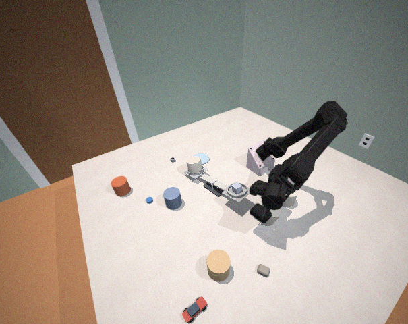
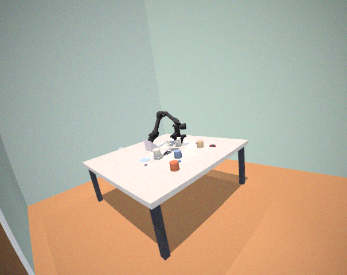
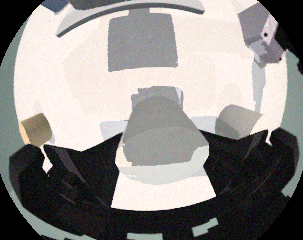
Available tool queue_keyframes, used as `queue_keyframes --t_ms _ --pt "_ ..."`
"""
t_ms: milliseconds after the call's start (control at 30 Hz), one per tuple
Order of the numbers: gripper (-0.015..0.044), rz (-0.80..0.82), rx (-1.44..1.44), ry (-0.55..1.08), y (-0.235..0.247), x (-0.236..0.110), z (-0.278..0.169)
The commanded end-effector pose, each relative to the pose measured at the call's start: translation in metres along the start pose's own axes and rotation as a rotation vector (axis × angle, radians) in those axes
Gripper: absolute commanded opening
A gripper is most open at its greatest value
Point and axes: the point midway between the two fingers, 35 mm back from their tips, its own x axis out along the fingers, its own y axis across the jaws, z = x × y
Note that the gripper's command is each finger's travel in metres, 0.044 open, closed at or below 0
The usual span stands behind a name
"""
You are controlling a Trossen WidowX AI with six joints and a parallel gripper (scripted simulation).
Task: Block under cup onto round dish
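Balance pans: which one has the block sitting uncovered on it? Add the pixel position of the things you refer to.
The pan nearer the claw [image 1: 258, 200] [image 2: 178, 138] [image 3: 158, 134]: the pale block [image 1: 237, 187] [image 2: 172, 142] sits bare inside its ring. The other pan bears an upright cup [image 1: 194, 165] [image 2: 156, 152].
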Motion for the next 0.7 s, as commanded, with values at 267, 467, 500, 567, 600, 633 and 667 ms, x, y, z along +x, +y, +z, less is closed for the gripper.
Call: queue_keyframes --t_ms 267,467,500,567,600,633,667 --pt "0.044 -0.001 0.0 -0.007 0.0 -0.054 0.001" --pt "0.0282 0.08 -0.073 -0.012 0.019 -0.073 0.007" --pt "0.026 0.08 -0.098 -0.014 0.02 -0.073 0.008" --pt "0.026 0.078 -0.147 -0.018 0.021 -0.073 0.011" --pt "0.026 0.078 -0.172 -0.02 0.021 -0.074 0.012" --pt "0.026 0.077 -0.202 -0.023 0.022 -0.074 0.013" --pt "0.026 0.076 -0.237 -0.025 0.022 -0.074 0.015"
